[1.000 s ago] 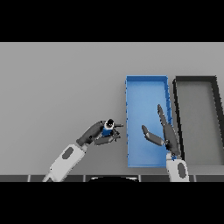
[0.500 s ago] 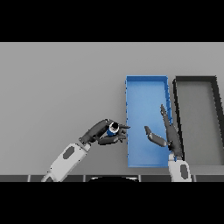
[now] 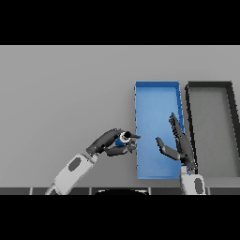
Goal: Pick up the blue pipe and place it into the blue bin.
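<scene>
Blue pipe (image 3: 123, 139) (white-ended), blue bin (image 3: 156, 87), black bin (image 3: 209, 85) — grey table (image 3: 61, 93).

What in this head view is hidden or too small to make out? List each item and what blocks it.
- Pipe: mostly covered by the left hand, whose fingers curl round it; its length and shape can't be told.
- Blue bin: part of its floor and right wall sits behind the right hand.
- Black bin: near-left corner partly hidden by the right arm.
</scene>
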{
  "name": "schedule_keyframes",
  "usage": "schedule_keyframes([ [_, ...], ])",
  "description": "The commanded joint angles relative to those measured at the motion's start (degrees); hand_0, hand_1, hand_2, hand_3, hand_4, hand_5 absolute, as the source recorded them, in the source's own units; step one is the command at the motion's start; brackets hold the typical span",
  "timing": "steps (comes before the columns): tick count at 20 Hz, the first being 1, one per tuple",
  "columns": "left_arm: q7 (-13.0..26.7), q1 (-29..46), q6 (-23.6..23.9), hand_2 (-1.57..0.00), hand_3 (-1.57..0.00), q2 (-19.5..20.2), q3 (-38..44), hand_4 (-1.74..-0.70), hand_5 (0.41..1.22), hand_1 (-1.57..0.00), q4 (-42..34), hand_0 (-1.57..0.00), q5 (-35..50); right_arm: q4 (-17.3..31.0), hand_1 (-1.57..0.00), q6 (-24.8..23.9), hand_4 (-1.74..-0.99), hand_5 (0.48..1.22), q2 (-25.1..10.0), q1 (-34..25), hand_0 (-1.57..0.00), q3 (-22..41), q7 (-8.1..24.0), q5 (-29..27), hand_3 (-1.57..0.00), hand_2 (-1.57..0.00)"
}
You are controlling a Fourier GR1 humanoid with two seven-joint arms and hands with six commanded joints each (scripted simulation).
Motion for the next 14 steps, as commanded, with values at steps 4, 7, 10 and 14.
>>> schedule_keyframes([
  [4,0.22,0.4,-0.11,-1.57,-1.49,-0.07,-0.29,-1.74,1.221,-1.57,-0.51,-1.57,-0.21,-8.01,0.0,10.19,-1.282,0.537,-7.08,-2.69,0.0,0.42,6.46,-12.33,0.0,0.0],
  [7,-0.54,0.28,-0.59,-1.57,-1.49,0.27,-0.16,-1.74,1.221,-1.57,-0.25,-1.57,-0.45,-11.88,0.0,13.93,-1.319,0.501,-11.4,-7.34,0.0,2.45,13.41,-16.97,0.0,0.0],
  [10,-0.81,-0.43,-0.9,-1.57,-1.49,0.38,0.46,-1.74,1.221,-1.57,0.37,-1.57,-0.43,-12.72,0.0,16.05,-1.309,0.503,-12.3,-12.6,0.0,5.73,19.3,-19.3,0.0,0.0],
  [14,-0.18,-0.58,-1.02,-1.57,-1.49,0.13,0.56,-1.74,1.221,-1.57,0.18,-1.57,-0.29,-11.75,0.0,18.64,-1.294,0.523,-11.9,-18.74,0.0,9.99,21.41,-16.11,0.0,0.0],
])
